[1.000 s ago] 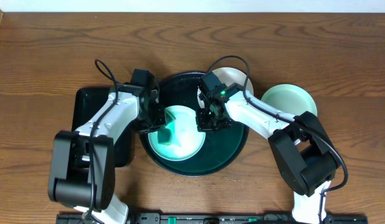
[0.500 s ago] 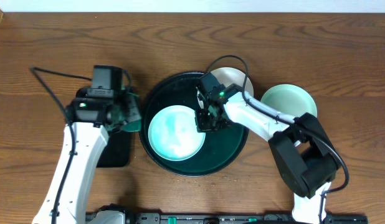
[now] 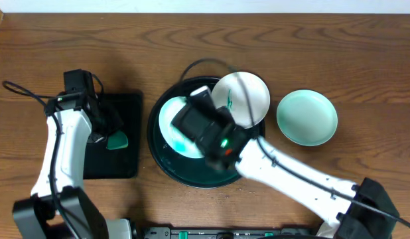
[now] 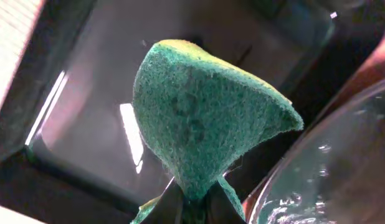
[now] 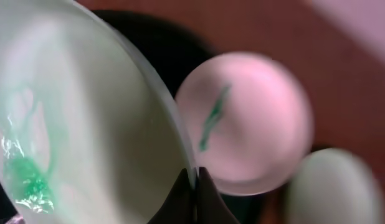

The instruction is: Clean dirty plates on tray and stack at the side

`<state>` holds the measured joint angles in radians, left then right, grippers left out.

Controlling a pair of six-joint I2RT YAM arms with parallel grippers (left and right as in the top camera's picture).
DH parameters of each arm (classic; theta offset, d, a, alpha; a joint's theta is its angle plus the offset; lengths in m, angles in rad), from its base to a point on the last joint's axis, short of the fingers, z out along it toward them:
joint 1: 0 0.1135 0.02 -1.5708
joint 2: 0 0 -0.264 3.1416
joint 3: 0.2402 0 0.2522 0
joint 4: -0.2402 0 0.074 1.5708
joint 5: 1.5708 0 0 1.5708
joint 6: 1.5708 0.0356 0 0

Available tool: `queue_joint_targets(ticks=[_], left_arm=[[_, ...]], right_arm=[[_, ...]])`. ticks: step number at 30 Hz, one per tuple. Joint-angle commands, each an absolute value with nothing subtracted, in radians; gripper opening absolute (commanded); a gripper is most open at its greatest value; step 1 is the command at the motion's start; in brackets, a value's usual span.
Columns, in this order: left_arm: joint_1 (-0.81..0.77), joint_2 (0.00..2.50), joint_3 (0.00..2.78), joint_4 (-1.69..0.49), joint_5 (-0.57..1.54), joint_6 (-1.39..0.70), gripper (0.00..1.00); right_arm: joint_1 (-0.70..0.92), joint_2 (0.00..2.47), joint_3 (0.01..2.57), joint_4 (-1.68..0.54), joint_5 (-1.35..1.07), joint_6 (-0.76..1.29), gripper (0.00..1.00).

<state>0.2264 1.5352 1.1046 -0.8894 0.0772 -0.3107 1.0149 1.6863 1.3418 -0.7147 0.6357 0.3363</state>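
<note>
Item 1, left claw (image 4: 194, 208): is pinching the lower corner of a green sponge (image 4: 205, 118), fingers pressed tight against it. The sponge is fanning out ahead of the tips. A rectangular black tray (image 4: 86, 143) is lying beneath claw and sponge.

Item 2, right claw (image 5: 194, 198): is gripping the rim of a pale mint plate (image 5: 86, 112), which is tilting up at the claw's left and carrying a green smear (image 5: 27, 180). The large round tray (image 3: 182, 174) is sitting beneath this claw.

Item 3, white plate (image 3: 251, 93): is lying just beyond the right claw, overlapping the round tray's rim, showing a green streak (image 5: 212, 121).

Item 4, second mint plate (image 3: 307, 117): is resting on the table (image 3: 59, 53) further to that claw's right, apart from the round tray.
</note>
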Motion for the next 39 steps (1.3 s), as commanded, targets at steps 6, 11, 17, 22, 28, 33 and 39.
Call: queue_joint_targets(ticks=[6,11,17,22,28,33,39], left_arm=[[0.231,1.562,1.115,-0.881,0.097,-0.308,0.07],[0.231,1.562,1.115,-0.881,0.097,-0.308,0.07],[0.231,1.562,1.115,-0.881,0.097,-0.308,0.07],[0.231,1.562,1.115,-0.881,0.097,-0.303,0.08],[0.231,1.562,1.115,-0.878,0.097,-0.300,0.07],[0.231,1.562,1.115,-0.877,0.097,-0.300,0.07],[0.231,1.562,1.115,-0.877,0.097,-0.300,0.07]], right_arm=[[1.209,1.679,1.354,-0.658,1.371,0.200,0.01],[1.232,1.679,1.354,-0.640,1.470,0.198,0.01],[1.210,1.679,1.354,-0.656,1.243,0.194,0.01],[1.089,1.679,1.354,-0.700,0.764,0.294,0.01],[0.876,1.641,1.354,-0.682,0.242,0.290,0.01],[0.647,1.538,1.354,-0.684,-0.042,0.275,0.01],[0.340,1.411,1.354,-0.789,-0.082,0.276,0.01]])
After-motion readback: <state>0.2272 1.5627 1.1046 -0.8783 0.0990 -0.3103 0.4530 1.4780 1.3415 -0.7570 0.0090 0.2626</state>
